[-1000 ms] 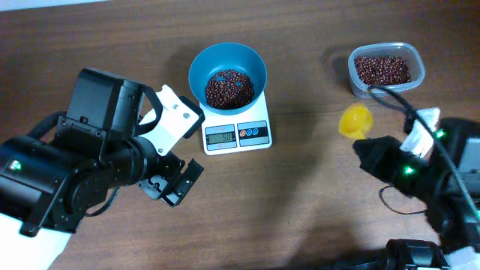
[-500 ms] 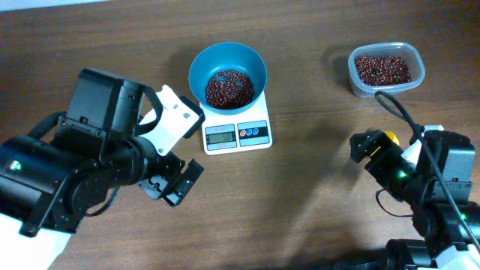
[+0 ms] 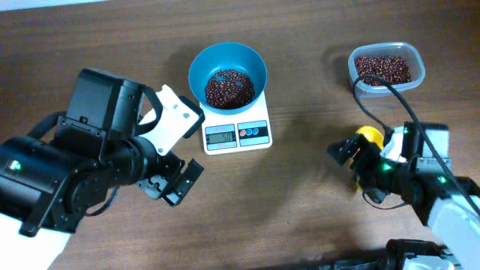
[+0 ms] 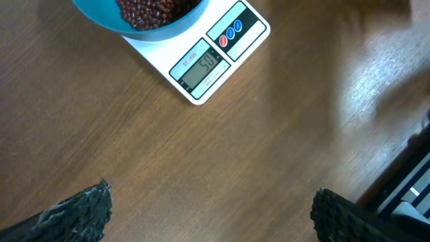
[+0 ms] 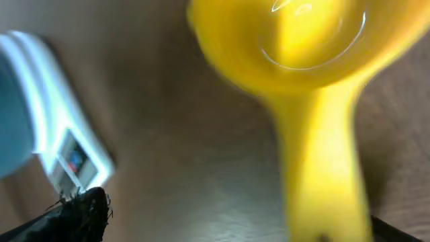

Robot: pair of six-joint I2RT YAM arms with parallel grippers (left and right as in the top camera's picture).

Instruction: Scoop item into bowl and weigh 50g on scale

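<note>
The teal bowl point(image 3: 227, 66) holds a pile of dark red beans point(image 3: 229, 88) and sits on the white scale point(image 3: 237, 135), whose display shows a reading. In the left wrist view the scale point(image 4: 216, 52) and bowl point(image 4: 107, 17) lie at the top. My left gripper point(image 4: 208, 216) hangs open over bare wood, and the overhead view puts the left gripper point(image 3: 177, 184) left of the scale. My right gripper point(image 5: 235, 227) is open. The yellow scoop point(image 5: 316, 81) lies between its spread fingers, close to the right one. From overhead the scoop point(image 3: 369, 135) shows at the right gripper point(image 3: 355, 160).
A clear plastic tub point(image 3: 415, 78) with more beans point(image 3: 382, 69) stands at the back right. The bulky left arm point(image 3: 82, 165) covers the left part of the table. A black cable point(image 3: 411, 112) arcs over the right arm.
The right arm has swung left toward the table's middle, taking the yellow scoop along, and its jaws have gone from shut to wide open. The left arm, bowl and scale have not moved.
</note>
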